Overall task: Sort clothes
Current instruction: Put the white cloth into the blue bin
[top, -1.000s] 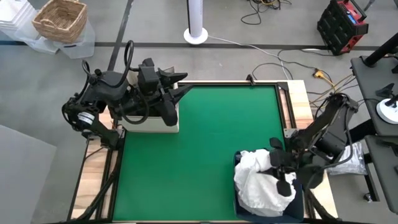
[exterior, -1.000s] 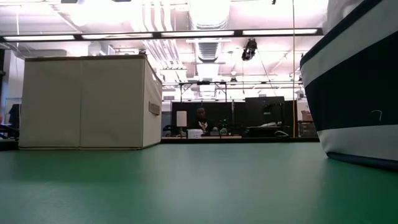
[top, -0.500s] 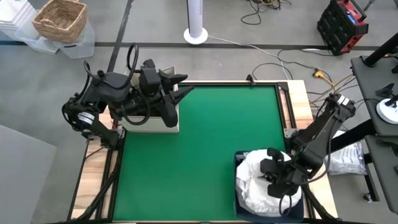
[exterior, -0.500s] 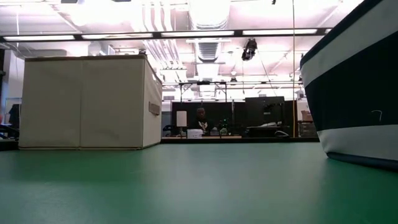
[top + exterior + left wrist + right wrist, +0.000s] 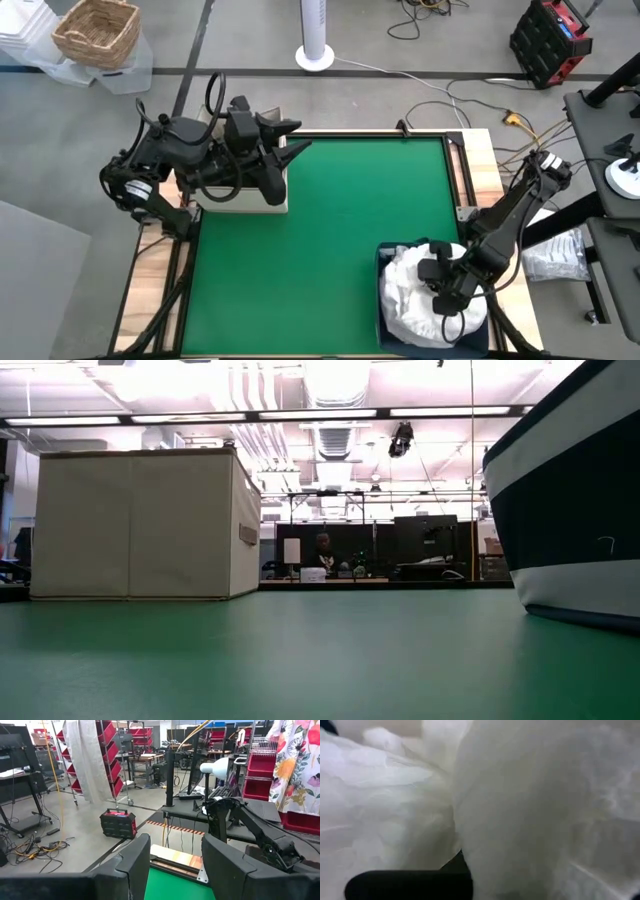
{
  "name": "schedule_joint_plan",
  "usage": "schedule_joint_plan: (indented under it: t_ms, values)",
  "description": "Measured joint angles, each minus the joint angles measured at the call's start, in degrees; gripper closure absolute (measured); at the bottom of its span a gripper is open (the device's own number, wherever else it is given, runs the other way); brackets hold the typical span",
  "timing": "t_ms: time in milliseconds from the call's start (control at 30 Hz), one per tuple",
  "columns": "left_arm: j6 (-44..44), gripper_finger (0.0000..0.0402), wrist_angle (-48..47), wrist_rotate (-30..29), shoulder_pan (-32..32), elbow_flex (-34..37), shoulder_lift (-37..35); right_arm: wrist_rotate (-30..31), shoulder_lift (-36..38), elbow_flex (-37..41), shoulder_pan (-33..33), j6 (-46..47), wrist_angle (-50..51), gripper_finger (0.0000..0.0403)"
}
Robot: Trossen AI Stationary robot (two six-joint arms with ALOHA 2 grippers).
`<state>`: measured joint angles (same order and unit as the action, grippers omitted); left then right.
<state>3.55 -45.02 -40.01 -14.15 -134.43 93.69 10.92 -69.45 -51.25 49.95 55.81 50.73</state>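
Observation:
The clothes (image 5: 408, 292) are a heap of white fabric filling the navy bin (image 5: 381, 262) at the table's near right corner; the bin's striped wall (image 5: 570, 510) shows in the low view. My right gripper (image 5: 446, 298) is shut and sunk into the top of this heap, and white cloth (image 5: 520, 810) fills its wrist view. My left gripper (image 5: 297, 137) hangs open and level above the beige box (image 5: 240, 200) at the far left, with nothing between its fingers (image 5: 135, 865). My right gripper presses into the top of the white heap near its middle, coming from above and slanting down. Cloth folds (image 5: 445, 795) lie against its one visible dark finger (image 5: 405, 885) and hide the tips. Whether any cloth is pinched between them, I cannot tell.
The green mat (image 5: 330, 230) lies bare between the box and the bin. The beige box (image 5: 135, 525) stands tall at the far left. A wicker basket (image 5: 97, 32), a white stand (image 5: 316, 40) and a red toolbox (image 5: 552, 40) sit on the floor beyond the table.
My right gripper has come down from above the bin into the white heap, tipping to point more steeply downward, its fingers staying shut. The heap's top has flattened a little under it.

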Motion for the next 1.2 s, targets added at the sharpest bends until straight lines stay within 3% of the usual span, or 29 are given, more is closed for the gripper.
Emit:
schedule_joint_plan:
  t_ms: [167,267,633,833,1033,1200]
  values:
    - [0.06,0.0244,-1.33,-0.04,0.0,0.0,0.0,-7.67,0.0,2.13,-0.02,-0.16,-0.38,0.0373]
    - [0.32,0.0244,-1.69,-0.04,0.0,0.0,0.0,-8.75,0.28,2.33,-0.02,0.91,-0.48,0.0368]
    - [0.39,0.0244,-1.74,-0.2,0.0,0.0,0.0,-8.72,0.96,-9.07,-0.21,4.53,4.73,0.021]
    - [0.39,0.0244,-1.74,-1.53,0.0,0.0,0.0,-8.53,0.96,-17.91,-0.32,6.07,12.27,0.0159]
    - [0.4,0.0244,-1.74,-2.16,0.01,0.0,0.0,-8.62,0.96,-26.3,-0.32,7.91,20.65,0.0151]
    - [0.42,0.0244,-1.76,-2.16,0.0,0.0,0.0,-8.51,0.98,-31.03,-0.32,10.18,30.84,0.0186]
